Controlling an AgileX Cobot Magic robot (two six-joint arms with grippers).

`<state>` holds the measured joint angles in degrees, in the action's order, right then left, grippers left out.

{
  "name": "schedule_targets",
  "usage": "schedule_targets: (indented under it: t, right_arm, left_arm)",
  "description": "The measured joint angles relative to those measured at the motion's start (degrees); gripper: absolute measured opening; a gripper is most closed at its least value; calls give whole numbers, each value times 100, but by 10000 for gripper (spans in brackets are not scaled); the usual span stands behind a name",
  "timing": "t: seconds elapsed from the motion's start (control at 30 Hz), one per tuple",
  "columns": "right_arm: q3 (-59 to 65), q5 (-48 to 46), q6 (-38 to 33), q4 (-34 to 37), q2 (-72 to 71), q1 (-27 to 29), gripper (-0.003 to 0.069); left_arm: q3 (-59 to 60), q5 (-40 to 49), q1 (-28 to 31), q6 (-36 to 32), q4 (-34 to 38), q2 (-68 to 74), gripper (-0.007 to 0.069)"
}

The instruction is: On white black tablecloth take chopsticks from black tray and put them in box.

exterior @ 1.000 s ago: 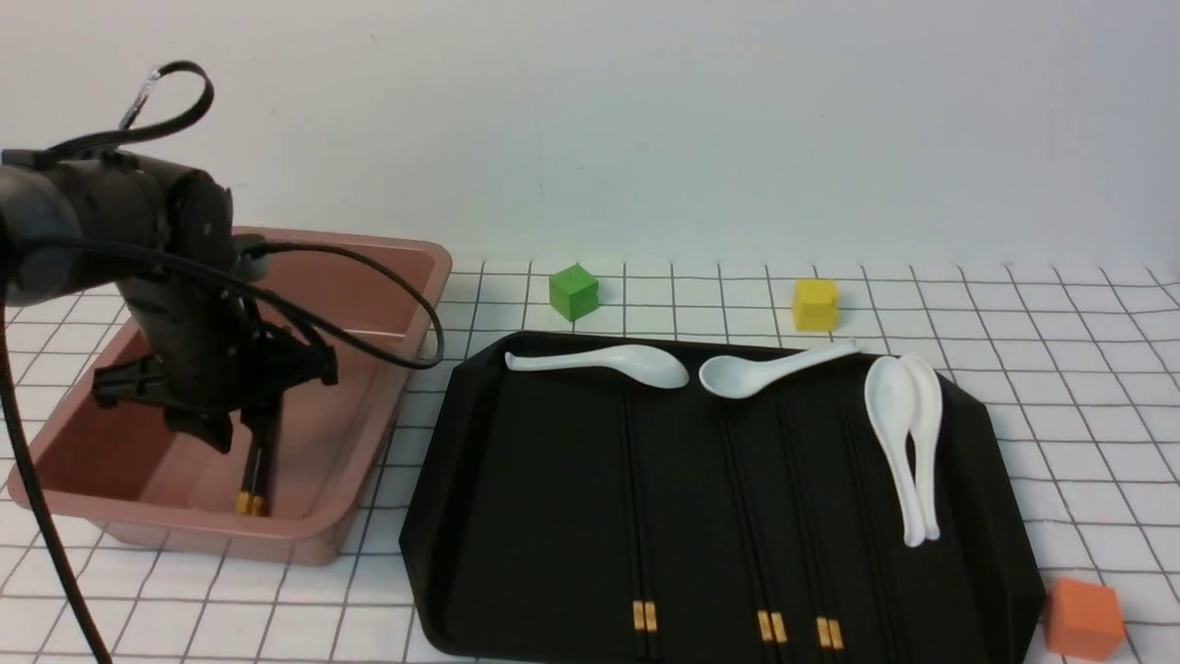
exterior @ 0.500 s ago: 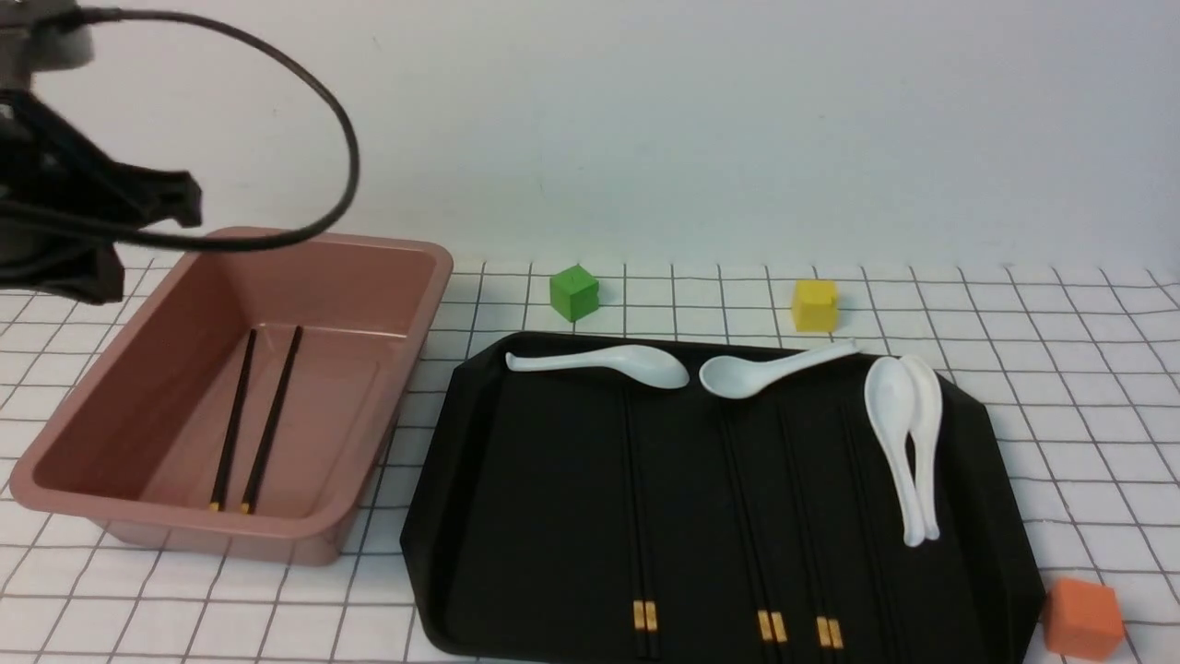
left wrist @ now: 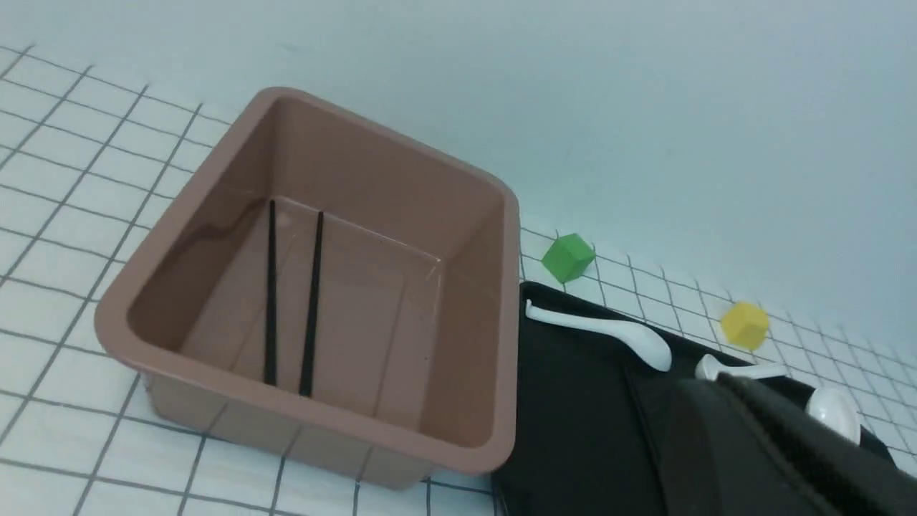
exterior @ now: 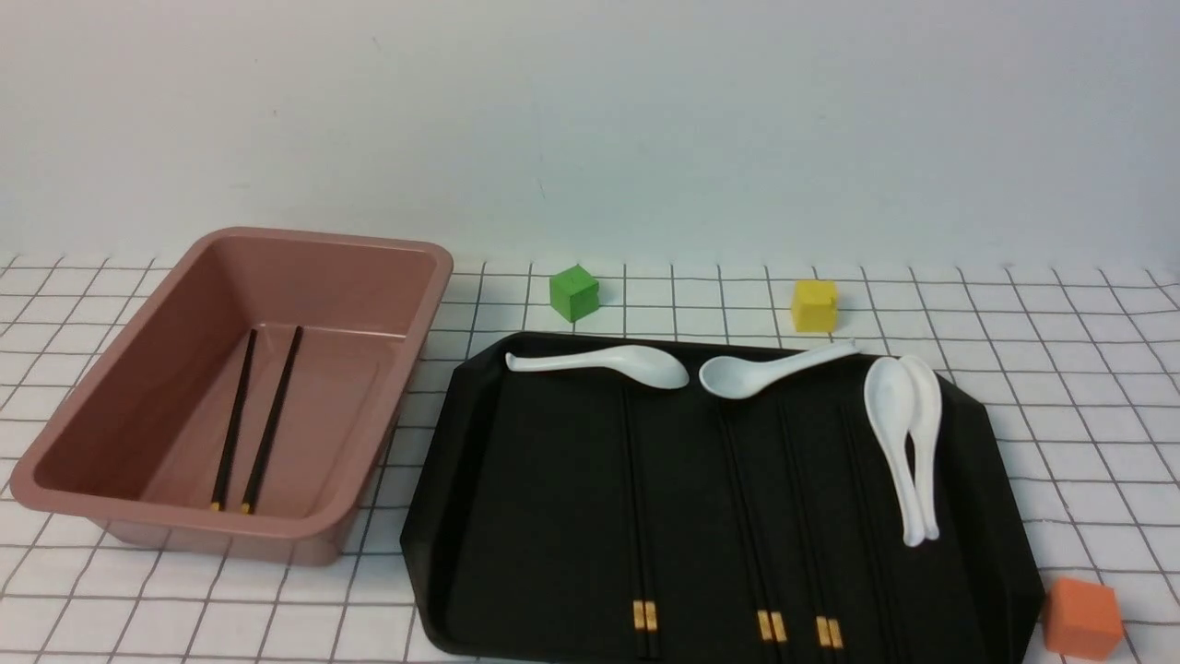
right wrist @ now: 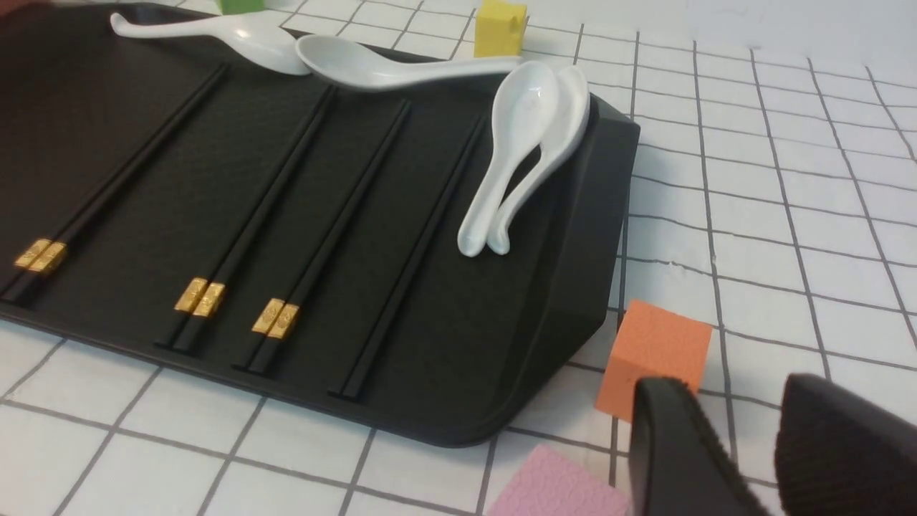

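2 sticks point(exterior: 271, 420) now in box point(exterior: 230, 544), frame left; L tool point(left wrist: 709, 387) withdrawn, closed, empty. R tool point(right wrist: 738, 383) open. More prs. left in tray point(exterior: 553, 516).

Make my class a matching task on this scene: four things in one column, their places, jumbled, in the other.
1. Green cube
2. Orange cube
3. Two loose black chopsticks
4. White spoons, overlapping pair

A. Inside the pinkish-brown plastic box
B. Beyond the black tray's far edge
C. On the black tray
D. On the cloth, right of the tray

1-B, 2-D, 3-A, 4-C
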<state>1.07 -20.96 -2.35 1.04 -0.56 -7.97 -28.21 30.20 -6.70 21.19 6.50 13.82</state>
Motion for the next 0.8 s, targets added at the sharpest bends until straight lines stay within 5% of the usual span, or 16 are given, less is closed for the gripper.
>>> schedule_targets:
  t: [0.33, 0.8]
  right_arm:
    - [0, 0, 0, 0, 0, 0, 240]
    - [0, 0, 0, 0, 0, 0, 240]
  left_arm:
    - [1488, -1192, 0, 66, 36, -1435, -13]
    - [1858, -1027, 0, 66, 30, -1441, -13]
